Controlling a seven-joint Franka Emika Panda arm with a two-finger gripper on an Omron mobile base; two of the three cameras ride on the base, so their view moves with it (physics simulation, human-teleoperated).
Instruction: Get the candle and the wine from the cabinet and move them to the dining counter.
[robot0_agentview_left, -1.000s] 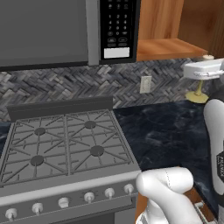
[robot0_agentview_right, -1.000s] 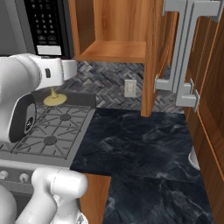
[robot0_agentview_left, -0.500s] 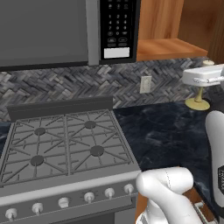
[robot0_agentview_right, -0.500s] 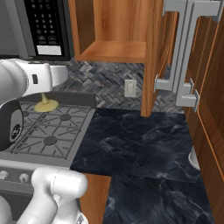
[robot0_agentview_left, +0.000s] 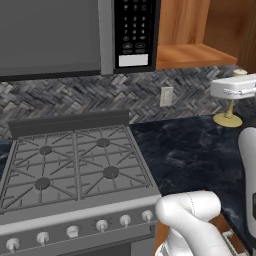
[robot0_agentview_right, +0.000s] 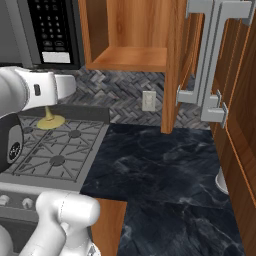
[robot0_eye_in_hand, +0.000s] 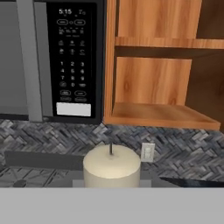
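My gripper hangs in front of the black worktop, near the stove's right edge, and is shut on the candle. The candle's brass stem and round base dangle below the hand. From the other side the brass base of the candle shows under the white hand, in front of the stove. Close up, the cream top of the candle with its wick faces me. The cabinet stands open with bare wooden shelves, its door swung out with silver bar handles. The wine and the dining counter are out of view.
A gas stove sits left of the black marbled worktop, with a microwave above it. A herringbone backsplash with a wall outlet runs behind. The open cabinet door juts out over the worktop's right side.
The hand with the candle has sunk a little and drifted slightly away from the cabinet. The grip has not changed.
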